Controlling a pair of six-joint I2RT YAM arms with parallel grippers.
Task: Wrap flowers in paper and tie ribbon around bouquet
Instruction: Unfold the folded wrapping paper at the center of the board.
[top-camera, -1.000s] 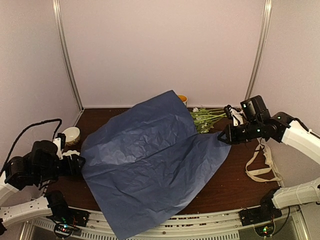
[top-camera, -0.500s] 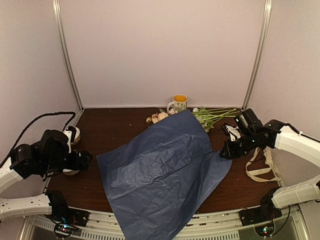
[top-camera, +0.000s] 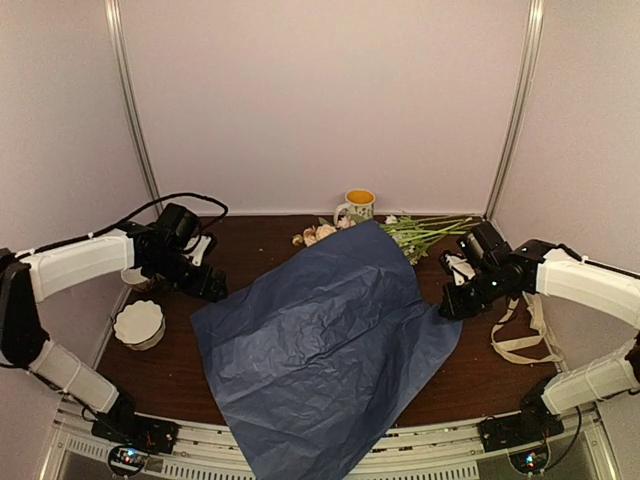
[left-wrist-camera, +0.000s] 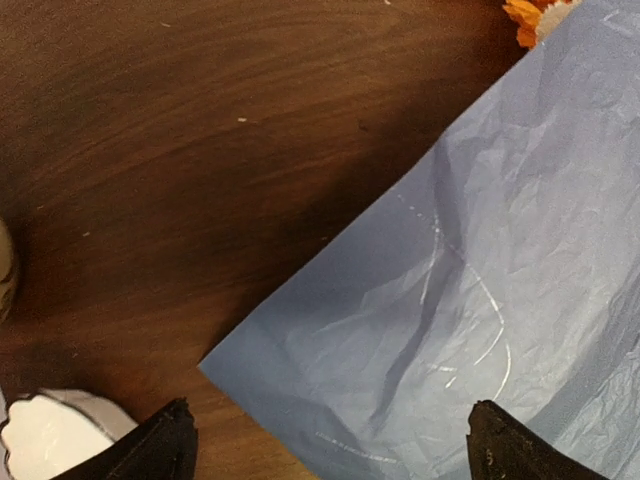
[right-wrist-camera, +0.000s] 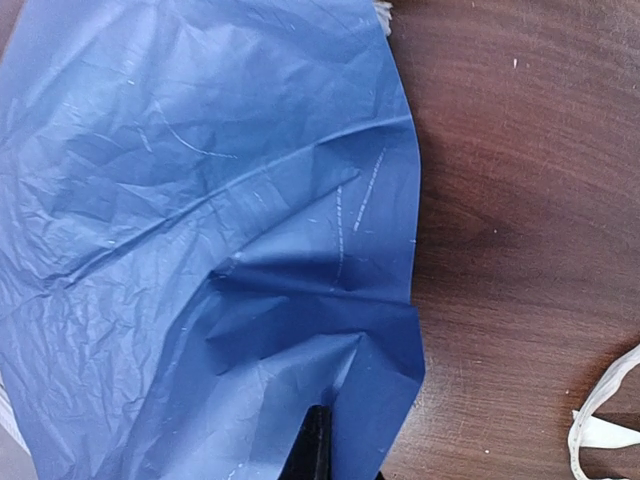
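Bowl (top-camera: 139, 323), white with a scalloped rim, at the far left on the dark wooden table (top-camera: 250, 250), near the front edge. Just behind it and to the right, left gripper (top-camera: 212, 288), released, jaws spread wide and nothing between them. In the left wrist view, placed over the left corner of the paper (left-wrist-camera: 480, 250), one fingertip (left-wrist-camera: 165, 445) on the bowl's side and the other over the blue sheet; not possible to tell if touching the sheet. Paper itself lying creased across the middle of the table like a diamond, near corner hanging over the front edge. At its far corner, flowers (top-camera: 318, 235): pale heads sticking out to the left, green stems out to the right, middle part hidden under the sheet. Behind them, mug (top-camera: 357, 205) with yellow inside, upright by the back wall. At the right corner of the paper, right gripper (top-camera: 445, 308), clenched on the edge of the sheet, creases running together at its fingertips (right-wrist-camera: 315, 440). Further right, ribbon (top-camera: 525, 325), cream, in loose loops on the table, apart from the paper.
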